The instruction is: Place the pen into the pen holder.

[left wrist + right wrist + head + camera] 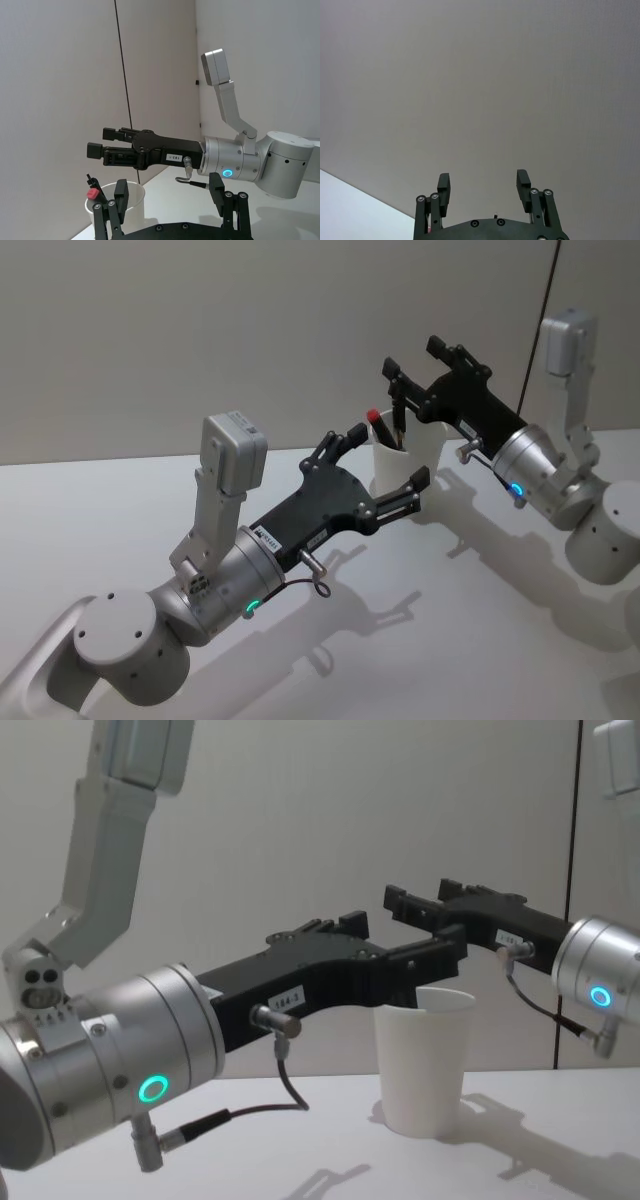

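Note:
The pen holder (422,454) is a white paper cup standing upright on the white table. The pen (381,426), dark with a red top end, stands inside it and leans on the rim; its red tip (92,194) sticks out above the rim. My left gripper (380,468) is open at rim height just in front of the pen holder (131,198), holding nothing. My right gripper (413,357) hovers open and empty above and behind the pen holder (425,1065), facing the wall. In the right wrist view its fingers (443,187) stand apart.
The white table (110,510) stretches out on both sides of the cup. A plain wall rises close behind it, with a thin black cord (541,330) running down it at the right. The two arms' bodies sit near the front corners.

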You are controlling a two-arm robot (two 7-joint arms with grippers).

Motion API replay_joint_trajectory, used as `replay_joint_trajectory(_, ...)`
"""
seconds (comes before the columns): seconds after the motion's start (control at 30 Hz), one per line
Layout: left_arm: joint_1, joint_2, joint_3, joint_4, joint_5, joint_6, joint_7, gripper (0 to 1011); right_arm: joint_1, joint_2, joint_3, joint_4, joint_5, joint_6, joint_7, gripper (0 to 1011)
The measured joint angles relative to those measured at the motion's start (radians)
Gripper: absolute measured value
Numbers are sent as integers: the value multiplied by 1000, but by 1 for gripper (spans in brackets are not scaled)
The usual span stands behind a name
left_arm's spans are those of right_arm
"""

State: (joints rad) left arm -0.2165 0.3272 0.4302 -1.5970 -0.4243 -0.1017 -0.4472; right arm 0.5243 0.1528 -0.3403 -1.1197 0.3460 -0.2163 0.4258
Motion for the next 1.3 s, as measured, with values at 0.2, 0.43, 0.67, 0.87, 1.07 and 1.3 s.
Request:
replay_joint_trajectory(0.2,0,0,0,0,0,0,0,1001,0,1,1,-2,2,0,0,937)
replay_joint_trajectory(0.43,0,0,0,0,0,0,0,1001,-22,17,13,-51,36,4,-5,1001)
replay_joint_trajectory(0.67,0,0,0,0,0,0,0,1001,-52,38,28,-109,73,10,-19,1002)
replay_joint_trajectory(0.87,0,0,0,0,0,0,0,1001,-89,65,45,-180,105,18,-44,1001)
replay_joint_trajectory(1.07,0,0,0,0,0,0,0,1001,-112,80,55,-220,123,24,-60,1002)
replay_joint_trajectory(1.3,0,1,0,-1,7,2,13,1001,-122,82,56,-230,120,28,-67,1002)
